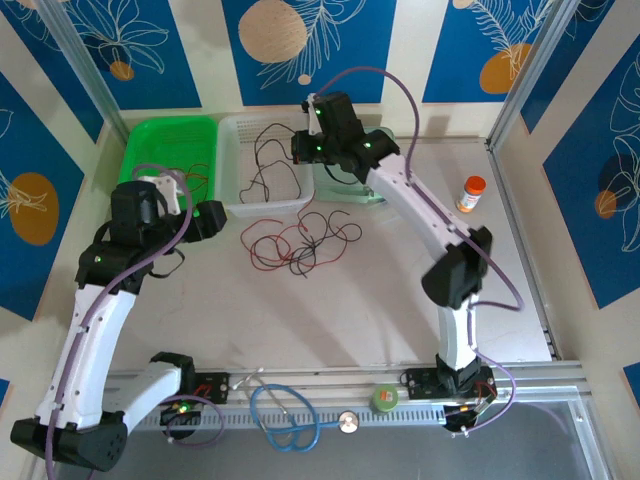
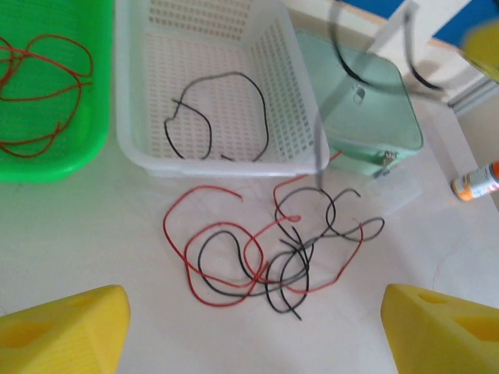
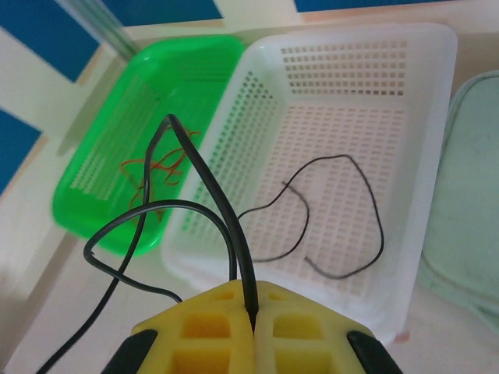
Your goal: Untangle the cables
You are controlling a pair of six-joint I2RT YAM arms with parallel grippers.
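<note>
Left gripper (image 2: 253, 331): hovering above the left-middle part of the table (image 2: 93, 234); facing down towards the tangle of cables (image 2: 288, 261); jaws standing wide apart; gripping nothing; yellow fingers (image 2: 66, 331) showing in both lower corners of the wrist view.
Right gripper (image 3: 253, 323): hanging above the right side of the white basket (image 2: 218, 167); jaws pressing together; clamping on the held black cable (image 3: 215, 195).
Held black cable: rising from between the closed fingers; bending into a large loose loop in the air; one part trailing down past the lower left of the wrist view; not possible to tell where it is ending.
Tangle of cables: lying on the table just in front of the white basket, between the two arms; red and black strands crossing over each other many times; touching no gripper.
Loose black cable (image 2: 234, 75): lying alone in an open loop on the floor of the white basket.
Red cables (image 2: 48, 97): lying curled inside the green basket (image 2: 47, 167).
Baskets: standing side by side at the far side of the table; green one on the left, white one on the right.
Mint-green case (image 2: 366, 109): lying just beside the white basket, on its right.
Orange-capped bottle (image 1: 470, 193): standing upright, well apart to the right.
Light-blue stethoscope (image 1: 285, 415): lying at the near edge, between the arm bases.
</note>
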